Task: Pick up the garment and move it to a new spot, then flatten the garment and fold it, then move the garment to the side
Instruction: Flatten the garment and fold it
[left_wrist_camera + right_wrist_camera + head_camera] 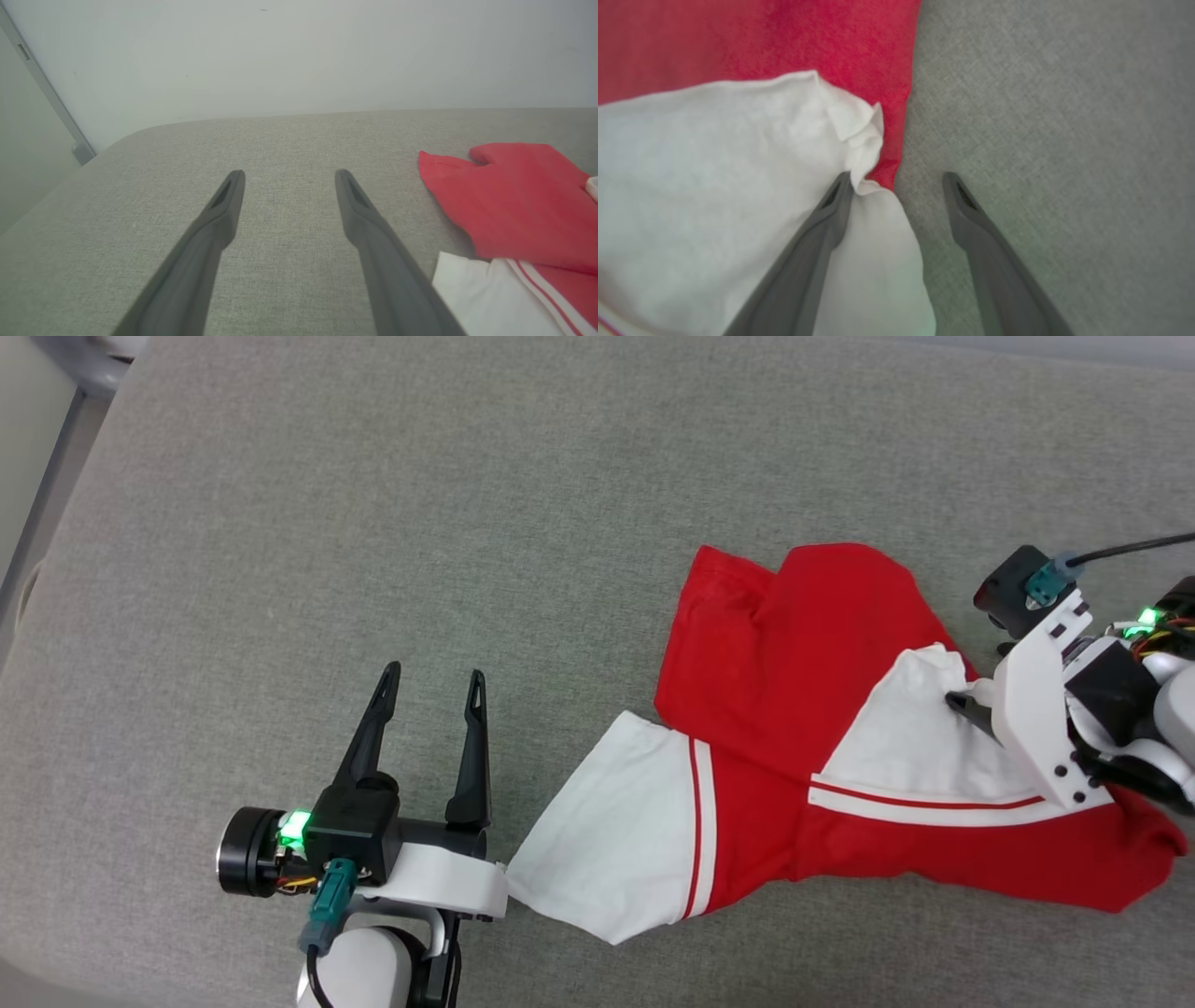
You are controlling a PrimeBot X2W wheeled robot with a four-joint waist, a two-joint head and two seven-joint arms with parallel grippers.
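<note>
The garment [775,709], a red jersey with white panels and red-and-white striped trim, lies crumpled on the grey padded surface right of centre. My left gripper [435,672] is open just left of its white sleeve, fingers pointing away over bare surface. In the left wrist view the left gripper [289,172] holds nothing and the garment [514,205] lies off to its right. My right gripper [899,176] is open at the garment's right edge. One finger rests on the bunched white panel [738,163] and the other stands over bare surface.
The grey fabric surface [373,523] stretches wide to the left and far side of the jersey. Its rounded left edge [56,569] drops off beside a pale wall [299,56] with a grey rail [46,88].
</note>
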